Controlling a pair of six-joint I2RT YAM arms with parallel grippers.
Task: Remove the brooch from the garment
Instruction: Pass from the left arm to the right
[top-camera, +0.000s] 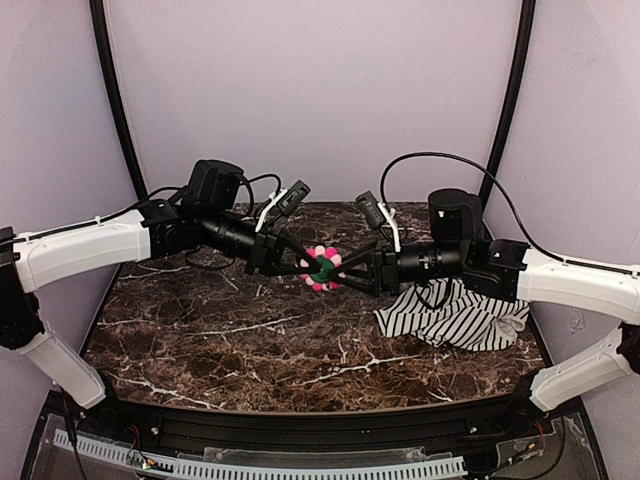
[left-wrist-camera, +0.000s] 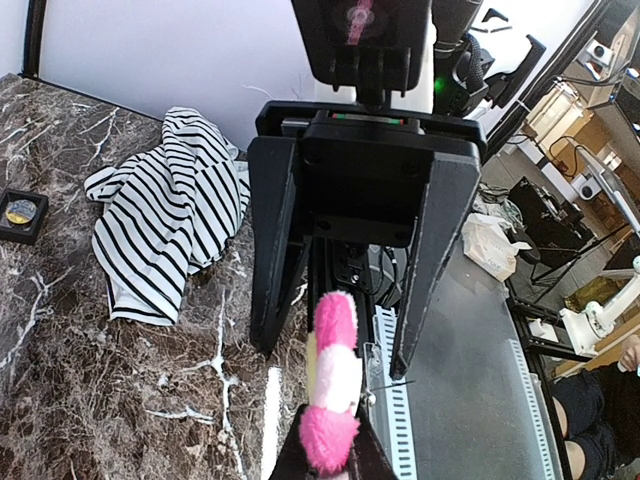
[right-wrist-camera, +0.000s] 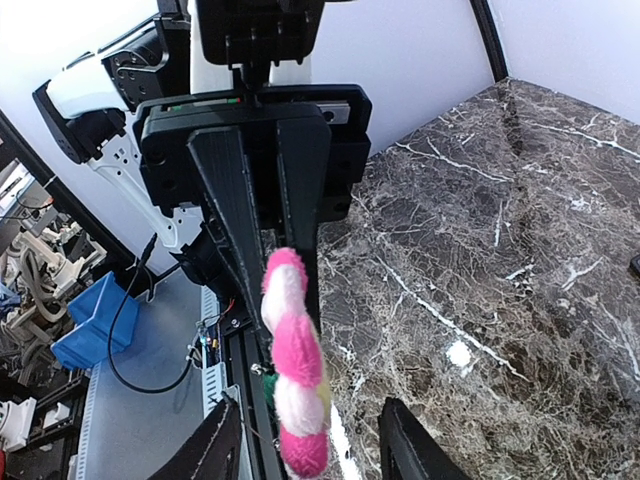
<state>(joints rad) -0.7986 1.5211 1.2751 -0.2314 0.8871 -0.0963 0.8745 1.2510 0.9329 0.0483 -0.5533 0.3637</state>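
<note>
The brooch (top-camera: 321, 267), a flower of pink and white petals with a dark green centre, hangs in the air above the middle of the table. My left gripper (top-camera: 301, 262) is shut on its edge; its closed fingers (right-wrist-camera: 268, 215) face the right wrist view. My right gripper (top-camera: 346, 274) is open, one finger on either side of the brooch (left-wrist-camera: 335, 375) without touching it. In the right wrist view the brooch (right-wrist-camera: 292, 365) stands edge-on between my spread fingers (right-wrist-camera: 214, 445). The striped garment (top-camera: 458, 315) lies crumpled on the table at the right, apart from the brooch, under the right arm.
The dark marble table (top-camera: 250, 345) spreads out below both grippers. In the left wrist view the garment (left-wrist-camera: 170, 210) lies beyond, with a small black square frame (left-wrist-camera: 20, 212) on the table to its left. White walls close the back and sides.
</note>
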